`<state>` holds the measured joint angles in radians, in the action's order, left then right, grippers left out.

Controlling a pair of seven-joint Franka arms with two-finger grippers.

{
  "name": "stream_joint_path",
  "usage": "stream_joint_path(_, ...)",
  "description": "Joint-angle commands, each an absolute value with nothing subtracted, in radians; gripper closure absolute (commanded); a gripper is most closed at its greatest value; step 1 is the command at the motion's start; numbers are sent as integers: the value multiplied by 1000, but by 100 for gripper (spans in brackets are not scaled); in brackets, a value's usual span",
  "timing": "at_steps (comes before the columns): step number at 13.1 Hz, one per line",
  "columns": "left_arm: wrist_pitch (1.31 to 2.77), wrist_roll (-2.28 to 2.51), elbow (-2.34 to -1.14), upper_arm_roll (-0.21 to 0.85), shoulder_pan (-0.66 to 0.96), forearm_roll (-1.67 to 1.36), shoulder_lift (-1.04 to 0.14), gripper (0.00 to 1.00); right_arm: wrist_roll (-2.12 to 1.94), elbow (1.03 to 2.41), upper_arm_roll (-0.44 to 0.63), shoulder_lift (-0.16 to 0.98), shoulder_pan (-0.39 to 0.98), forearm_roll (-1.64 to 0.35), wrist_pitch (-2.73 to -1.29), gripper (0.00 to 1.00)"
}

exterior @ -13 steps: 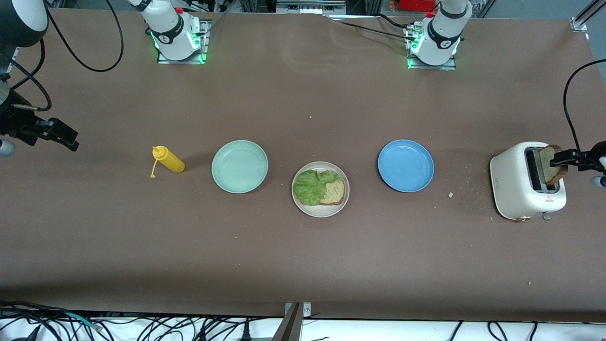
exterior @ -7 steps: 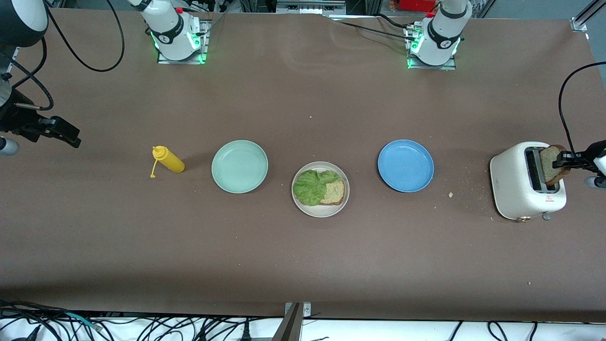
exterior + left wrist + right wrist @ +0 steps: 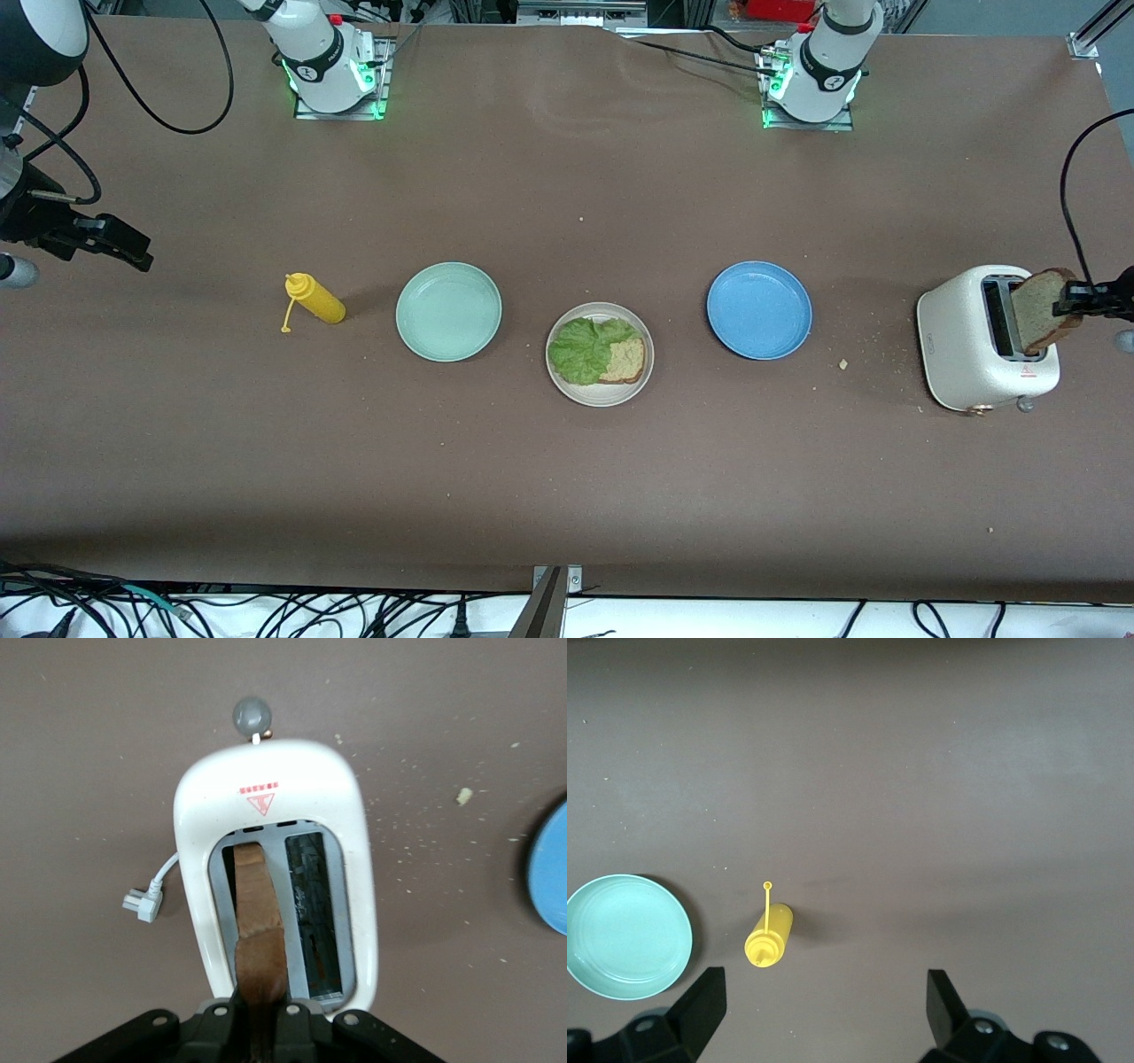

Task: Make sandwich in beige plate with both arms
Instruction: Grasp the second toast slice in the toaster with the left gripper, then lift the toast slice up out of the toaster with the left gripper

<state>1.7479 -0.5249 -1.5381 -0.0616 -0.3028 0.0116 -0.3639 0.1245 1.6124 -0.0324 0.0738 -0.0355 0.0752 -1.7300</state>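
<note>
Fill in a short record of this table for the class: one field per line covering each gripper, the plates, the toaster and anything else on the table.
left gripper: shut on the bread slice, over the toaster
right gripper: open, holding nothing, waiting above the table at the right arm's end
beige plate: holds a bread slice with a lettuce leaf partly over it
mint-green plate: nothing in it
blue plate: nothing in it
toaster: white, at the left arm's end, unplugged
yellow squeeze bottle: lying beside the mint-green plate
</note>
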Motion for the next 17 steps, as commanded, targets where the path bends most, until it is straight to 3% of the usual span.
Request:
stream_joint_path(1, 1628, -543, -1389, -61, -276, 43, -364, 100, 138, 1601, -29, 64, -31, 61, -1709, 0)
stream_joint_path(11, 1528, -410, -1312, -54, -68, 22, -379, 100, 137, 1601, -28, 66, -32, 60, -1709, 0)
stream_joint_path(17, 1509, -353, -1313, -49, -18, -409, -478, 100, 137, 1601, -28, 67, -32, 60, -1709, 0)
